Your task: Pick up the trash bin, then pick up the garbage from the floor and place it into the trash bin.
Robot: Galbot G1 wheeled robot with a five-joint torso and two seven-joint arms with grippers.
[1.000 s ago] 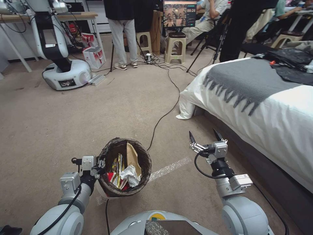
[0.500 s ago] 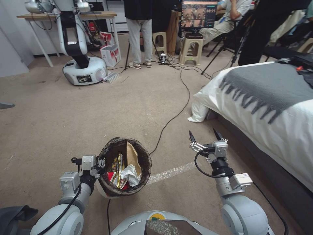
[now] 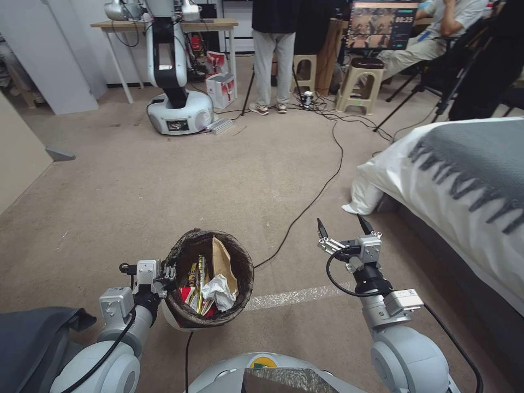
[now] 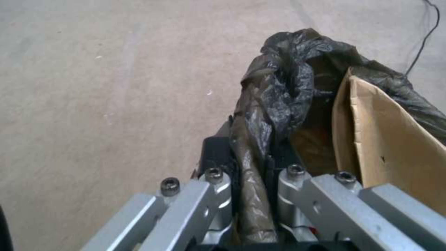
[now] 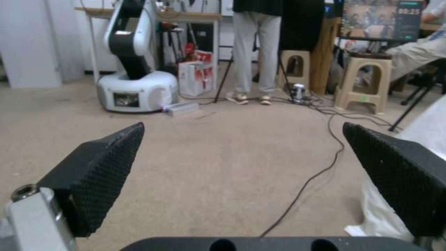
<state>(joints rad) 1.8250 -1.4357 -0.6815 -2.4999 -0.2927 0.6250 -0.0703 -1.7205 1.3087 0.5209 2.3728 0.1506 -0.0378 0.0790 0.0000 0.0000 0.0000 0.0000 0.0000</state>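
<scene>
The view has swung left past the bed [image 3: 464, 180]; at lower centre the left gripper [image 3: 166, 274] pinches the light trash bin [image 3: 210, 278] by its soft rim, while the right gripper [image 3: 343, 229] is spread, empty.

I'm driving in a robotics lab staged as a bedroom: a made bed [image 3: 464, 180] on carpet, another robot [image 3: 174, 82] parked by a workbench [image 3: 164, 24], a monitor [image 3: 379, 24], tripods, trailing cables.
</scene>
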